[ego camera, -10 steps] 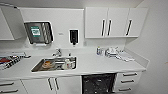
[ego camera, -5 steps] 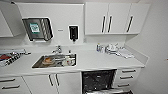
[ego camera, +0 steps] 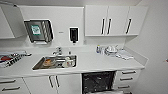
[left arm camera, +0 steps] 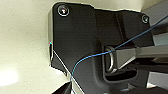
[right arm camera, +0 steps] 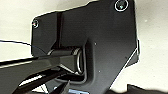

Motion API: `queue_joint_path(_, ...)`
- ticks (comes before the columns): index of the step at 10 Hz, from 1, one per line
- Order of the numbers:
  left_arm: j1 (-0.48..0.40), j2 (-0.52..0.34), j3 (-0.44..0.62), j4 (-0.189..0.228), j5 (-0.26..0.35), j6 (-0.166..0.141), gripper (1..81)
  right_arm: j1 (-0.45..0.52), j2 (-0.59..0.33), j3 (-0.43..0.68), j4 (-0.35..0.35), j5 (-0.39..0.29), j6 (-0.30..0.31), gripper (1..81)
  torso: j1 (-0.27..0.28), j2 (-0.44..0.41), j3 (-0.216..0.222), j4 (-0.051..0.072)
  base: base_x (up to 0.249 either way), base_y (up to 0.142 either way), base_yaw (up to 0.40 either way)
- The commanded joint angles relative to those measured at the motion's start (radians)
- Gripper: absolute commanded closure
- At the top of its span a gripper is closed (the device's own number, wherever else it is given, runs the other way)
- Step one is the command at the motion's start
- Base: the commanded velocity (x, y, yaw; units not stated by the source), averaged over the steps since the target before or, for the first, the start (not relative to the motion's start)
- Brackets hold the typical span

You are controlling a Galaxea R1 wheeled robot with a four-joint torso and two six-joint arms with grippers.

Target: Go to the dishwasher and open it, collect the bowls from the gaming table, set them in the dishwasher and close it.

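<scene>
The robot stands facing a small white kitchen wall, and the long white counter (ego camera: 107,63) runs right across in front of it. Below that top, right of the middle, the built-in under-counter dishwasher (ego camera: 98,81) shows a dark cavity with pale wire racks inside, so its door looks already dropped open; I would judge the first step done. White drawers with dark bar handles (ego camera: 127,79) sit beside it, and white wall cupboards with black handles (ego camera: 112,21) hang above.

Left of the dishwasher the sunken stainless-steel sink (ego camera: 55,62) holds some crockery, too blurred to name. A steel paper-towel dispenser (ego camera: 38,30) and a small black soap dispenser (ego camera: 74,34) are fixed to the wall, and a cluster of pale dishes and bottles (ego camera: 110,50) sits at the back right of the counter.

Whether any bowls are already in the racks I cannot make out. Collecting them, loading and closing appear still to come. Whether either hand is open or closed, I cannot tell.
</scene>
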Motion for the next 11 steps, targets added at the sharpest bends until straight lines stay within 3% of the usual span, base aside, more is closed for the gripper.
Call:
queue_joint_path(1, -0.032, 0.008, -0.025, 0.012, 0.041, 0.007, 1.0, 0.055, -0.018, 0.009, -0.012, -0.056, -0.006, 1.0, 0.000, 0.000, 0.105, 0.000, 0.000, 0.000, 0.000)
queue_joint_path(2, -0.031, 0.008, -0.025, 0.012, 0.041, 0.007, 1.0, 0.055, -0.018, 0.007, -0.012, -0.056, -0.005, 1.0, 0.000, 0.000, 0.020, 0.000, 0.000, 0.000, 0.000)
queue_joint_path(3, -0.032, 0.010, -0.025, 0.012, 0.041, 0.007, 1.0, 0.055, -0.018, 0.007, -0.012, -0.056, -0.005, 1.0, -0.057, 0.100, 0.048, 0.000, 0.000, 0.000, 0.000)
queue_joint_path(7, -0.032, 0.013, -0.025, 0.014, 0.043, 0.008, 1.0, 0.054, -0.013, 0.007, -0.012, -0.056, -0.005, 1.0, -0.057, 0.180, 0.072, 0.000, 0.000, 0.000, 0.000)
queue_joint_path(8, -0.032, 0.013, -0.025, 0.012, 0.041, 0.008, 1.0, 0.054, -0.012, 0.006, -0.012, -0.056, -0.005, 1.0, -0.041, 0.118, 0.072, 0.000, 0.000, 0.000, 0.000)
queue_joint_path(9, -0.032, 0.015, -0.025, 0.012, 0.041, 0.008, 1.0, 0.054, -0.010, 0.000, -0.012, -0.056, -0.005, 1.0, -0.044, 0.156, 0.072, 0.000, 0.000, 0.000, 0.000)
queue_joint_path(11, -0.032, 0.019, -0.025, 0.012, 0.041, 0.008, 1.0, 0.052, 0.001, -0.017, -0.012, -0.056, -0.006, 1.0, -0.045, 0.190, 0.124, 0.000, 0.000, 0.000, 0.000)
